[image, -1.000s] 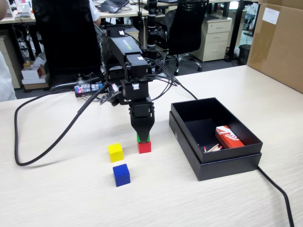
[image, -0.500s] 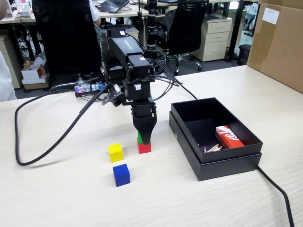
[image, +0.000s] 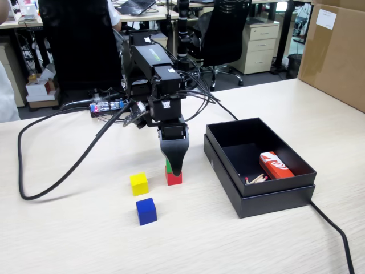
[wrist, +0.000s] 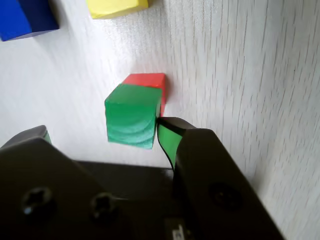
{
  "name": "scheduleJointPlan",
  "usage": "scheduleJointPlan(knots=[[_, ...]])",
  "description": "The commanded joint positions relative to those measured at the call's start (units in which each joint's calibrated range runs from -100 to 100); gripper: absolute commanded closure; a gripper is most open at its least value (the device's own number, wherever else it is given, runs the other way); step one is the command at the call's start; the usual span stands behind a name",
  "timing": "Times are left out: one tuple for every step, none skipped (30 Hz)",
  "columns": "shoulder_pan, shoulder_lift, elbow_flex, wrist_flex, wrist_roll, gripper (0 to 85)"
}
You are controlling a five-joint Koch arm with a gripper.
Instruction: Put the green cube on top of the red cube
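Observation:
The green cube (wrist: pixel 131 116) sits on top of the red cube (wrist: pixel 150 81), which shows only as a strip behind it in the wrist view. In the fixed view the red cube (image: pixel 174 178) stands on the table with a sliver of the green cube (image: pixel 168 166) above it, mostly hidden by the black jaw. My gripper (wrist: pixel 106 131) is open around the green cube. The right finger (wrist: pixel 169 137) is against the cube's side and the left finger (wrist: pixel 35 134) is well apart from it. In the fixed view the gripper (image: pixel 177 165) points straight down over the stack.
A yellow cube (image: pixel 138 184) and a blue cube (image: pixel 146 210) stand left of the stack. A black open box (image: pixel 274 197) with a red-and-white packet (image: pixel 275 165) lies to the right. A black cable (image: pixel 34 194) loops at the left.

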Motion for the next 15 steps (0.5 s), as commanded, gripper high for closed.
scheduleJointPlan(knots=[[0.4,-10.3,2.8,1.1,0.0,41.1],[0.4,-12.1,2.2,1.1,0.0,41.1],[0.5,-13.9,1.5,1.1,0.0,41.1],[0.5,-15.7,0.5,1.1,0.0,41.0],[0.5,-17.9,-0.5,1.1,0.0,39.8],[0.5,-20.1,-1.8,1.1,0.0,39.1],[0.5,-22.4,-3.1,1.1,0.0,39.1],[0.5,-24.9,-4.7,1.1,0.0,39.1],[0.5,-27.3,-6.4,1.1,-0.1,39.0],[0.4,-29.8,-8.3,1.1,-0.1,38.8],[0.3,-32.4,-10.4,1.1,-0.1,38.8],[0.2,-35.2,-12.8,1.1,-0.2,38.8],[0.2,-38.3,-15.4,1.1,-0.2,38.8],[0.0,-41.7,-18.2,1.1,-0.2,38.6],[0.0,-45.2,-21.2,1.1,-0.3,37.1]])
